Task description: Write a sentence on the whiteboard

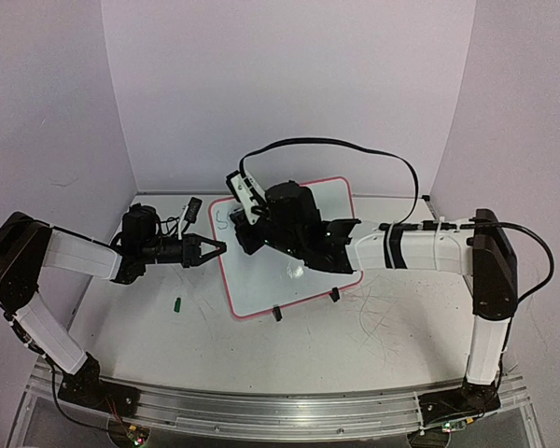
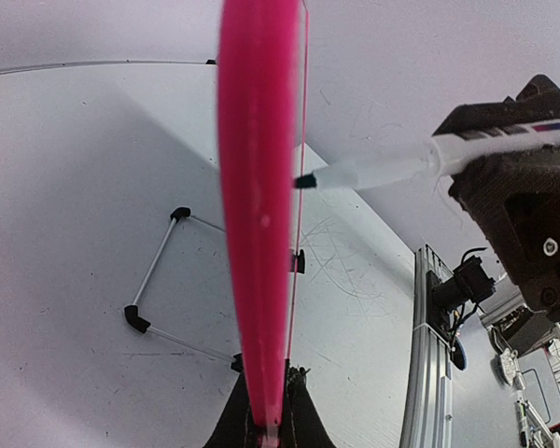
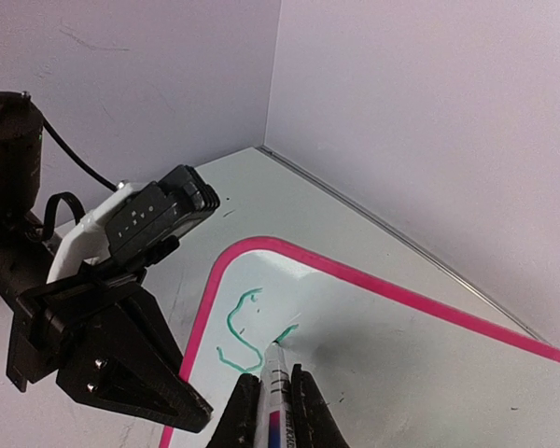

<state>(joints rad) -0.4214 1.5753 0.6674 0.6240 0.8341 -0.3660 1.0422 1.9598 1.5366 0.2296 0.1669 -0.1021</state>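
Note:
The whiteboard (image 1: 261, 285), white with a pink rim, stands tilted on two black clip feet in mid-table. My left gripper (image 1: 215, 249) is shut on its left rim, seen edge-on as a pink band (image 2: 257, 187) between the left gripper's (image 2: 273, 415) jaws. My right gripper (image 3: 273, 387) is shut on a white marker (image 3: 278, 397) whose tip touches the whiteboard (image 3: 420, 364) near its top left corner. Of the sentence, only a green "S" (image 3: 235, 327) and a short green stroke (image 3: 287, 331) show. From the left wrist, the marker (image 2: 383, 168) meets the board's face.
A small green cap (image 1: 178, 302) lies on the table left of the board. A black object (image 1: 194, 207) sits near the back wall. A wire stand (image 2: 159, 271) shows behind the board. An aluminium rail (image 1: 261, 411) runs along the near edge.

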